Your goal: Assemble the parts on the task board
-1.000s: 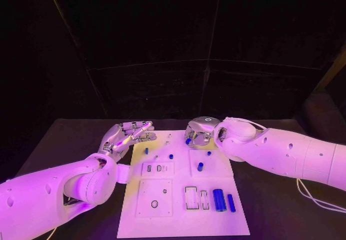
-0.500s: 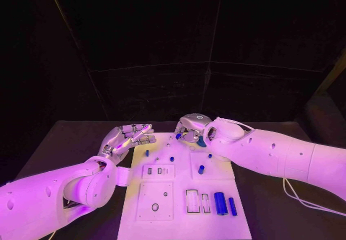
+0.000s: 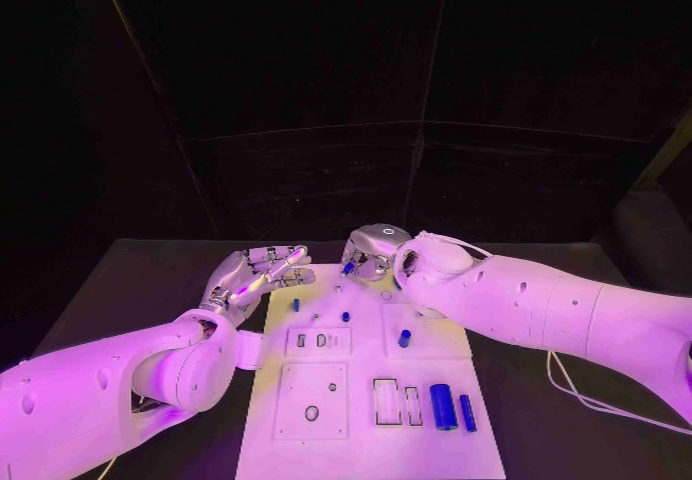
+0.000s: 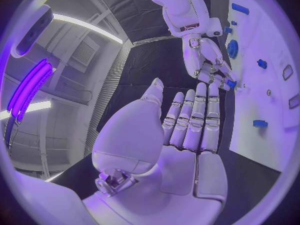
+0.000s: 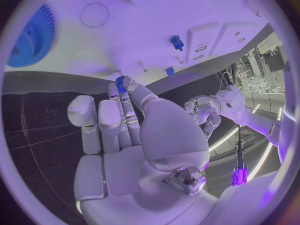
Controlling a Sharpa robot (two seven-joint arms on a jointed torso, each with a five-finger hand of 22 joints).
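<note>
**Right hand over far edge, small part at fingertips**

Right hand (image 3: 372, 255) at the far edge of the board (image 3: 368, 420), fingers curled down, a small blue part (image 5: 121, 81) pinched at the fingertips (image 5: 125, 87), clear in the right wrist view and visible from the left wrist view as a blue speck at those tips. Held just above the white surface near the middle of the far edge; long axis of the part too small to tell. Below and toward the near side from those fingers: two short blue pegs (image 3: 345, 316) standing in the board, another peg (image 3: 404, 338) further in, a blue gear (image 5: 30, 37) off to one side. Near edge: a blue cylinder (image 3: 441, 406) and a thinner blue bar (image 3: 466, 412) lying lengthwise beside empty slots.

Left hand (image 3: 257, 273) just off the board's far left edge, palm open, fingers straight and close together, holding nothing. Nearer to the left-side pegs, yet the right hand is the one carrying the part, so likely the next placement falls to it.

Against a second ago: right hand shifted leftward along the far edge, closer to the left hand; left hand unmoved, parts on the board unchanged.
</note>
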